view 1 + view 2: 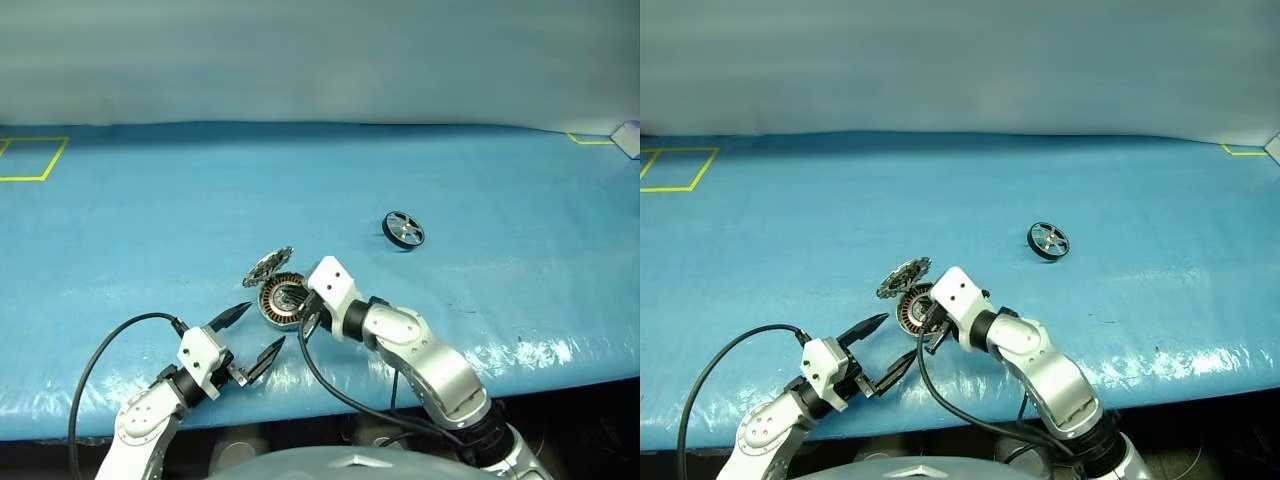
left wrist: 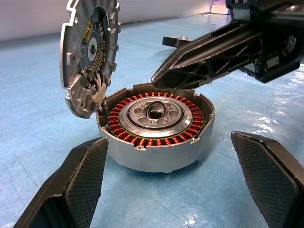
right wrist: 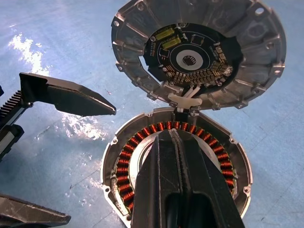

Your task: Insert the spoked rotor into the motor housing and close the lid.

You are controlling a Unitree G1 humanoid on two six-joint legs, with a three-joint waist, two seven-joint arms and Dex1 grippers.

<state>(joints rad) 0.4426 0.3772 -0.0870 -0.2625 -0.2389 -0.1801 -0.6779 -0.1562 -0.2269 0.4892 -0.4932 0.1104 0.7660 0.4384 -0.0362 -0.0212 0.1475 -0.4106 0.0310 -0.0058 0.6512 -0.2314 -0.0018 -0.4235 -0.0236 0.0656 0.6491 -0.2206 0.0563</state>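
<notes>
The motor housing (image 2: 156,142) lies open on the blue table, with copper windings ringing a metal hub. Its lid (image 2: 90,52) stands tilted up from the rim on the far side, circuit board facing in. My right gripper (image 3: 173,142) is shut with nothing in it, its tip over the housing's hub (image 1: 283,300); whether it touches I cannot tell. My left gripper (image 1: 262,328) is open just in front of the housing, one finger (image 2: 80,180) off each side, not touching. The spoked rotor (image 1: 403,230) lies alone farther back on the right.
The blue table cover (image 1: 150,220) stretches wide around the parts. A yellow tape square (image 1: 30,158) marks the far left and a yellow corner (image 1: 590,140) the far right. Black cables (image 1: 110,345) loop from both wrists near the table's front edge.
</notes>
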